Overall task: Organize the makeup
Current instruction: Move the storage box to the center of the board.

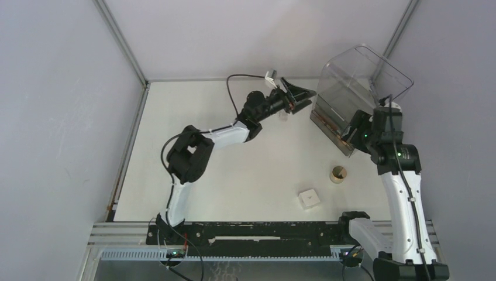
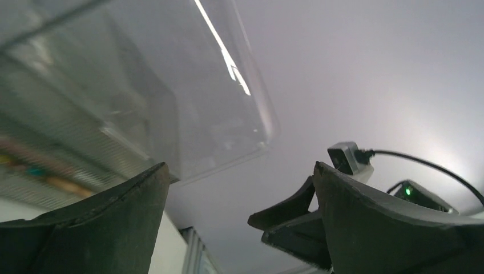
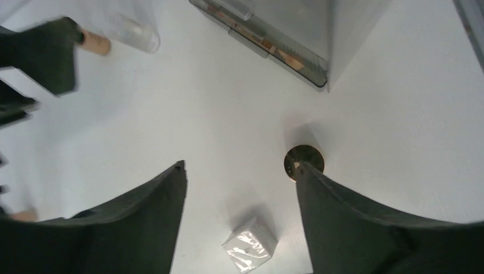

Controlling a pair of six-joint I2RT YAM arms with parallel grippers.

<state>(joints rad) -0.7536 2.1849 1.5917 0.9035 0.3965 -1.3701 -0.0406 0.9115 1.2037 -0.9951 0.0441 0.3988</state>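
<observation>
The right pincer (image 3: 241,165) hangs above the bench (image 1: 245,175) with its jaws apart and nothing between them. In its wrist view, the white box (image 3: 249,246) in shiny wrap lies on the bench below the gap, farther from the camera than the fingertips. The round tan jar (image 3: 303,161) sits at the tip of the right-hand finger, partly covered by it. In the overhead view, both lie apart from each other in the open, the box (image 1: 308,198) closer to the arm bases and the jar (image 1: 338,173) closer to the bin. The clear plastic bin (image 1: 362,82) stands tilted at the far right. A row of tan and reddish cosmetics (image 3: 274,50) is gathered along its low edge, just beyond the right pincer (image 1: 352,133). The left pincer (image 1: 301,96) reaches across the far side of the bench to just beside the bin's left wall. Its jaws are spread wide and empty (image 2: 240,166), with the bin's clear wall filling the upper left of its wrist view. A tan tube (image 3: 117,39) with a clear cap lies on the bench just beside that pincer.
</observation>
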